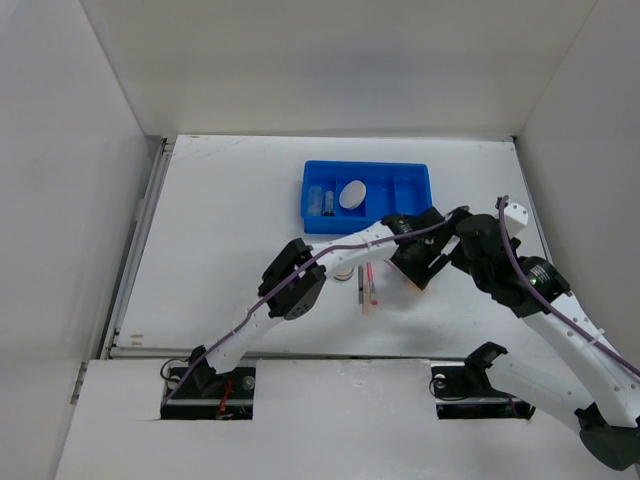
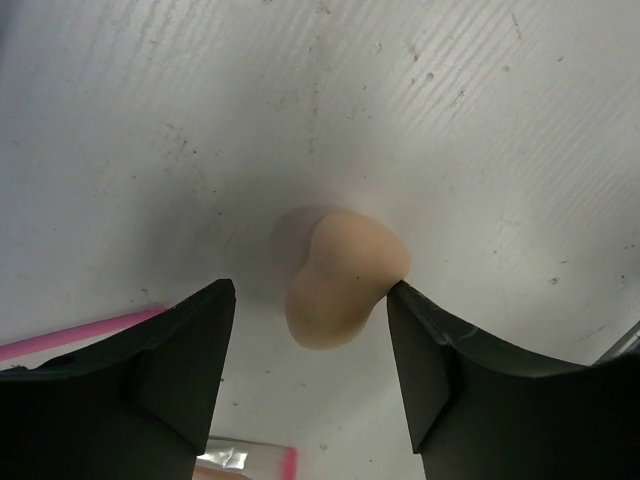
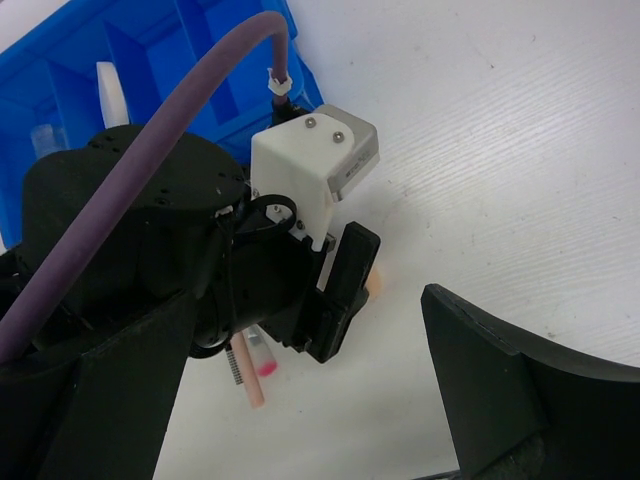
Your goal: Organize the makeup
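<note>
**A:** Which step are you on?

**B:** The pickup. The peach egg-shaped foam sponge point(image 2: 340, 280) lies on the white table point(image 1: 230, 220) between your left fingers point(image 2: 170, 370), which stand apart around it. Close them, lift, and carry it a short way to the blue divided plastic tray point(image 1: 366, 165).

**A:** What's in your way?

**B:** Your right fingers point(image 3: 520, 380), also apart, hover close beside it. Thin pink pencils point(image 1: 369, 285) lie just left.

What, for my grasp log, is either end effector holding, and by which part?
Nothing is held. The left end effector is open around the peach sponge, one finger at its side, the other apart; the right end effector is open.
</note>
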### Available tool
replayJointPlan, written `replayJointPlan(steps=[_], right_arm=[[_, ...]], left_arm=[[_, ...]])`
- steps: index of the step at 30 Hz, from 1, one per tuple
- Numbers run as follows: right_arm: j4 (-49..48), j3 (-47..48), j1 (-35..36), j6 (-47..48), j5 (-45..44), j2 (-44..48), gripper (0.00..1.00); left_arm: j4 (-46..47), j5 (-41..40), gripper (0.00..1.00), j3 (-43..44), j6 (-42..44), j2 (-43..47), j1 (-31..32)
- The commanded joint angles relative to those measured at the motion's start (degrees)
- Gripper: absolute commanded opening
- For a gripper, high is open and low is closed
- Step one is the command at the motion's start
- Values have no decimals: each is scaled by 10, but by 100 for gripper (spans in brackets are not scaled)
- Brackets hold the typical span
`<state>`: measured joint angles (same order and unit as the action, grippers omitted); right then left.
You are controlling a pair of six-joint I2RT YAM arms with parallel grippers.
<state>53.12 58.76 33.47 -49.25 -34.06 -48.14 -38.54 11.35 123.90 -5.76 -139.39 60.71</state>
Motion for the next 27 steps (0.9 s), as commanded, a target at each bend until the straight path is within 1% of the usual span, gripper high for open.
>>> replayJointPlan(steps=[1, 4, 5, 7, 8, 9, 11, 12, 14, 17, 19, 21, 23, 27], right_arm=[[-17, 19, 5, 7, 6, -1, 100], [-17, 19, 5, 7, 6, -1, 100], [-17, 19, 5, 7, 6, -1, 100], [-17, 19, 5, 7, 6, -1, 100], [-17, 19, 5, 7, 6, -1, 100], [-17, 19, 5, 7, 6, -1, 100], [-17, 19, 5, 7, 6, -1, 100], [-17, 19, 5, 7, 6, -1, 100], [-17, 19, 5, 7, 6, -1, 100], [-17, 19, 5, 7, 1, 4, 100], [-17, 19, 5, 7, 1, 9, 100], [-17, 19, 5, 7, -5, 9, 100], [-22, 19, 5, 7, -5, 15, 100], [-22, 19, 5, 7, -10, 20, 100]], left_arm=[[-9, -19, 58, 23, 28, -10, 14], [-15, -19, 53, 23, 28, -10, 14], [-15, -19, 48, 23, 28, -10, 14], [-21, -19, 41, 23, 28, -10, 14], [-28, -19, 35, 18, 28, -10, 14], [-29, -19, 26, 18, 28, -10, 14], [-35, -25, 15, 18, 28, 5, 14], [-35, -25, 12, 12, 28, 19, 14], [-41, -50, 5, -1, 33, 38, 14], [-41, -98, 0, -18, 51, 78, 14], [-55, -138, 0, -18, 69, 97, 9], [-60, -161, 0, -18, 78, 105, 3], [-66, -178, 0, -18, 83, 105, -20], [-66, -184, 0, -11, 83, 111, -49]])
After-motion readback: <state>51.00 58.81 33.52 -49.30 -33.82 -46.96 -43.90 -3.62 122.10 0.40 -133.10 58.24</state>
